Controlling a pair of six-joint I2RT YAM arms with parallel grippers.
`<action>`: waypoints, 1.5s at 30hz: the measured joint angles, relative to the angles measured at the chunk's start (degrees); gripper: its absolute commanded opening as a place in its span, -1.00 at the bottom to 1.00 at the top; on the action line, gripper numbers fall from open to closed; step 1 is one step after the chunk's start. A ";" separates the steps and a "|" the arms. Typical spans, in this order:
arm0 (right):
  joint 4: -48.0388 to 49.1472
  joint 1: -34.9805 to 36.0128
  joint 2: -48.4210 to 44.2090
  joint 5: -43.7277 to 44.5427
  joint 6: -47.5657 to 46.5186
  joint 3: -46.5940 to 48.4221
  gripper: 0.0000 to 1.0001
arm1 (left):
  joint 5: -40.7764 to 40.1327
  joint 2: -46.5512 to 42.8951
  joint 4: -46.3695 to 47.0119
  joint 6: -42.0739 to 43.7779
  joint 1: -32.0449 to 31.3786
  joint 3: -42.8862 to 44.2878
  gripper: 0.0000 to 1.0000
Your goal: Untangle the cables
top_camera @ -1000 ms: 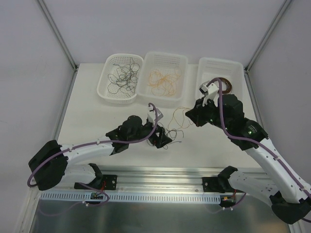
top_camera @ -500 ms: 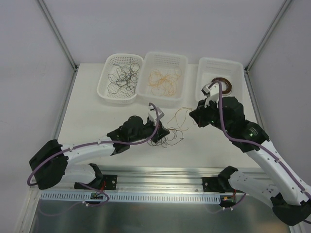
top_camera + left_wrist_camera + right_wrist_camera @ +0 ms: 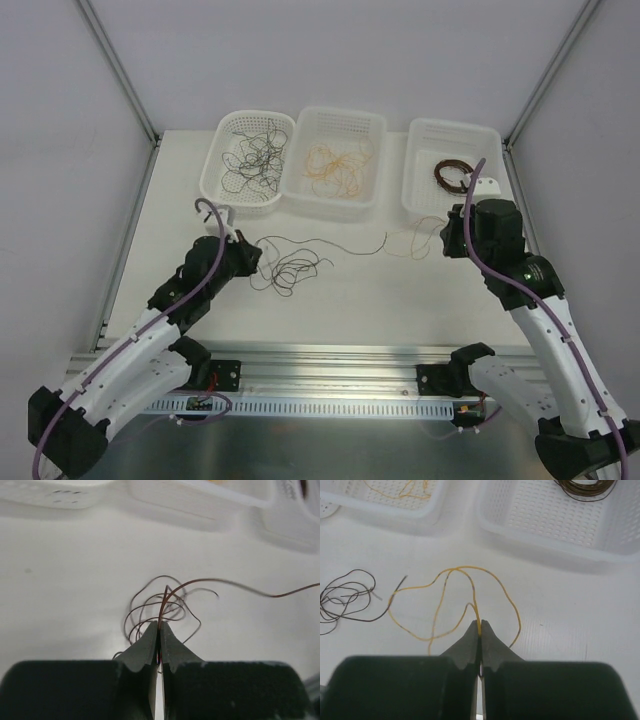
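On the table lie two thin cables, now almost apart. My left gripper [image 3: 249, 253] is shut on a dark brown cable [image 3: 290, 265]. In the left wrist view this cable [image 3: 164, 600] rises from the closed jaws of the gripper [image 3: 160, 625] into loose loops, with one long tail running right. My right gripper [image 3: 446, 241] is shut on an orange-yellow cable [image 3: 410, 243]. The right wrist view shows that cable [image 3: 454, 570] looping out from the gripper's pinched tips [image 3: 480, 624]. The brown cable's loops [image 3: 345, 597] lie to its left, but its tail end still crosses the orange-yellow cable.
Three white baskets stand in a row at the back. The left basket [image 3: 212, 186] holds black wires, the middle basket [image 3: 335, 207] holds orange ones, and the right basket [image 3: 424, 206] holds a wound brown wire ring [image 3: 455, 175]. A metal rail runs along the near edge.
The left gripper closed on the brown cable. Both arms then swung apart, left arm leftward and right arm rightward, pulling the small tangle into two almost separate cables.
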 measured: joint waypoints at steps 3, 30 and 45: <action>-0.63 -2.54 -0.31 -0.04 0.00 0.02 -0.99 | -2.89 -2.43 -7.80 -4.66 7.76 -0.83 -1.00; 14.67 -1.51 27.02 -17.53 -0.74 19.54 -0.99 | 20.90 13.14 -21.57 -2.29 12.59 10.16 0.98; 27.32 0.39 69.24 -16.28 3.02 50.56 0.51 | 13.62 7.58 -27.54 10.25 12.61 15.10 0.98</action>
